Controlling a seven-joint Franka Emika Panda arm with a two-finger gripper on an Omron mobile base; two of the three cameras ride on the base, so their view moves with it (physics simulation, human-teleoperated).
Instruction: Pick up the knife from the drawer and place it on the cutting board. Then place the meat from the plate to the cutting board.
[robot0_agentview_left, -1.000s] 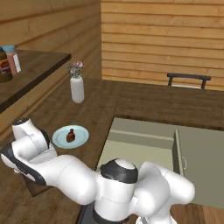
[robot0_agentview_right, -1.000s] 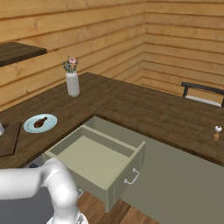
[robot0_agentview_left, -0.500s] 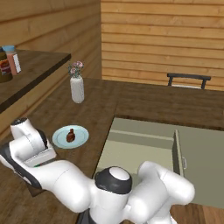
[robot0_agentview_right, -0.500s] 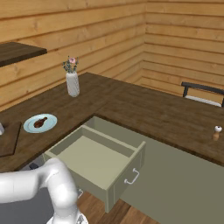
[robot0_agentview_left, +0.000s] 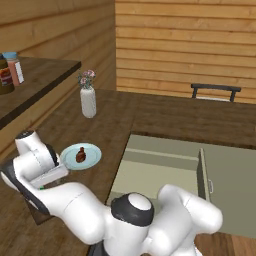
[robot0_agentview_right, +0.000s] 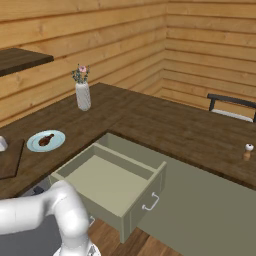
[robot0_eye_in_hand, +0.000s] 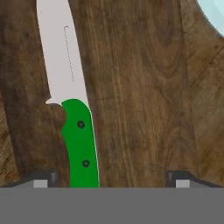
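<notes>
Your gripper (robot0_eye_in_hand: 109, 177) hangs right over the cutting board (robot0_eye_in_hand: 135, 87) with its jaws spread wide, the two fingertips (robot0_eye_in_hand: 41, 178) standing well apart and pinching nothing. The knife (robot0_eye_in_hand: 72, 100) lies flat on the board between them, nearer the left tip, its green handle toward the hand and its pale blade pointing away along the grain. To the right of the knife you have a broad bare stretch of board, and at the top right corner of the hand view the pale curved rim of the plate (robot0_eye_in_hand: 214, 15) cuts in just past the board's edge. From the left base camera you see the plate (robot0_agentview_left: 92, 159) on the counter (robot0_agentview_left: 165, 112) beside the arm's wrist, with the meat (robot0_agentview_left: 80, 154) sitting on it (a small dark lump near its middle). The drawer (robot0_agentview_right: 117, 182) stands pulled fully out to the right of that, its pale inside bare, and its front panel juts into the room below the counter's edge. Farther back a white vase with flowers (robot0_agentview_left: 88, 95) stands on the counter beyond the plate, well apart from it. A small shaker (robot0_agentview_right: 247, 151) sits far off on the right arm of the counter, and a dark chair back (robot0_agentview_left: 215, 91) shows behind the counter's far edge.
</notes>
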